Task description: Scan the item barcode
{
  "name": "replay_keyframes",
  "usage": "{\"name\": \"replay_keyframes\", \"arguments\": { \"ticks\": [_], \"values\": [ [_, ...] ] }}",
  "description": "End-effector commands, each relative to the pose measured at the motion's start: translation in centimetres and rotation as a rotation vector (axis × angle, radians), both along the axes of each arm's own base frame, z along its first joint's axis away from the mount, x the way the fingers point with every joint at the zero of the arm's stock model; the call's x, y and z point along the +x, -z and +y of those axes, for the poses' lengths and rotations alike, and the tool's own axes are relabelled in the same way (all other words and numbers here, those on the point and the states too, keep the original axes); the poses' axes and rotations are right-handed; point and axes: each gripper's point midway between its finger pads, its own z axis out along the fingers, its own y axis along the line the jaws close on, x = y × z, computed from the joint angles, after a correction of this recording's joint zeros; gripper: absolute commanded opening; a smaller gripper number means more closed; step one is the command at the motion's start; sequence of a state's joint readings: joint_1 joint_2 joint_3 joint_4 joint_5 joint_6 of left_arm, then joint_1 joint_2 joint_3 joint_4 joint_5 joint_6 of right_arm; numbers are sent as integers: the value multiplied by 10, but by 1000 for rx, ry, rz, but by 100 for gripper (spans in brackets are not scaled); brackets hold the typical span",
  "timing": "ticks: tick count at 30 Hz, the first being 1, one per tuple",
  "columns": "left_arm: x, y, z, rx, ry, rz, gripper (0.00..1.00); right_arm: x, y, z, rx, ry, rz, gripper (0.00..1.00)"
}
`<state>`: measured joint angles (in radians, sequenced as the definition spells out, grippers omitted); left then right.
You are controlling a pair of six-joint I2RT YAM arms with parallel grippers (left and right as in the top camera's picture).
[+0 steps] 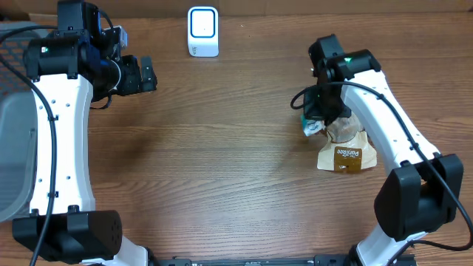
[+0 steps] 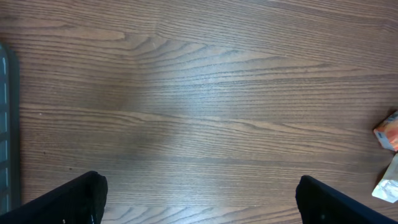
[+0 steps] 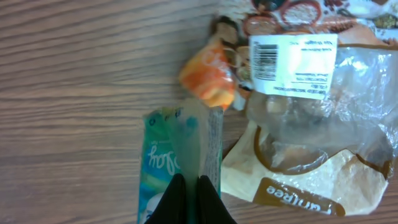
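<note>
At right, right claw (image 3: 189,200) pinched shut on teal packet (image 3: 154,168), left claw (image 1: 150,74) wide open, empty.

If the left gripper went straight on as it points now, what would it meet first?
Probably the bare table: the open left gripper faces wood alone. The orange packet lies at its view's right edge, seemingly outside that line.

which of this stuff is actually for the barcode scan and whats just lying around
For the job: right gripper, shut on the teal packet; white scanner at the far edge.
Lying about: bread bag, orange packet, grey basket, open left gripper.
</note>
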<state>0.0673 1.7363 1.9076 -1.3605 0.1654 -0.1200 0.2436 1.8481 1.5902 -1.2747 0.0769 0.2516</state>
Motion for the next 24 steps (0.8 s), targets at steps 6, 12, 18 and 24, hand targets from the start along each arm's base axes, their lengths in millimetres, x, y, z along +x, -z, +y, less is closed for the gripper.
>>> {"name": "replay_keyframes", "arguments": {
  "ticks": [6, 12, 18, 24],
  "values": [
    [2, -10, -3, -3, 15, -33, 100, -2, 7, -13, 6, 44, 15, 35],
    [2, -10, -3, -3, 15, -33, 99, 4, -6, -12, 14, 43, -22, 40],
    [2, -10, -3, -3, 15, -33, 100, 7, -52, -11, 40, 42, -133, 47],
    [2, -10, -3, -3, 15, -33, 100, -17, -116, -14, 86, 38, -277, 53]
  ]
}}
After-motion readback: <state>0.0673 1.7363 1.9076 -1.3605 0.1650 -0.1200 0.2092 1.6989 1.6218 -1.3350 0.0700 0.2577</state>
